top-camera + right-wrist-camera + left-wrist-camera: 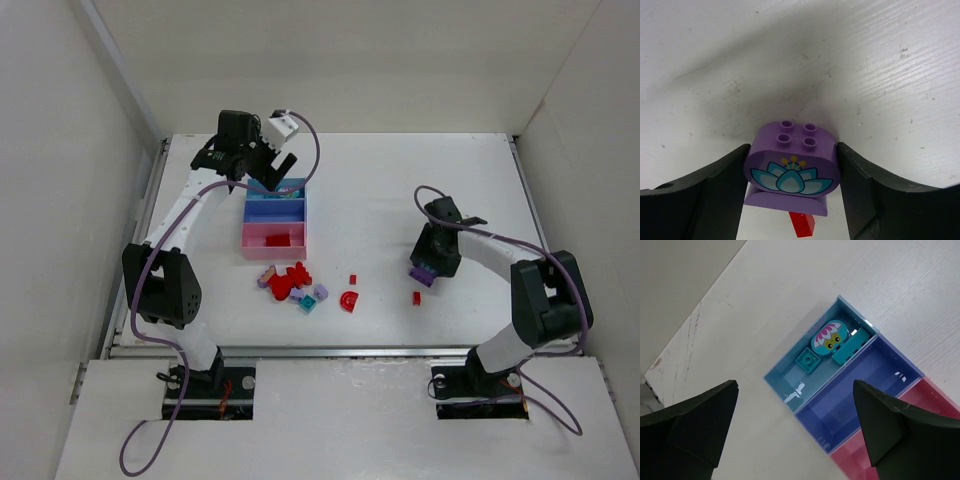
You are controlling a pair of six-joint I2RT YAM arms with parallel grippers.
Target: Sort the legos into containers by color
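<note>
The three joined trays stand at centre left: light blue tray, purple-blue tray, pink tray. My left gripper is open and empty above the light blue tray, which holds teal bricks. My right gripper is shut on a rounded purple brick with a lotus print, held just above the table at the right. A pile of red, teal and lilac bricks lies in front of the pink tray, with a red arch beside it.
A small red brick lies under my right gripper and shows in the right wrist view. Another small red brick lies nearby. A red brick sits in the pink tray. White walls enclose the table.
</note>
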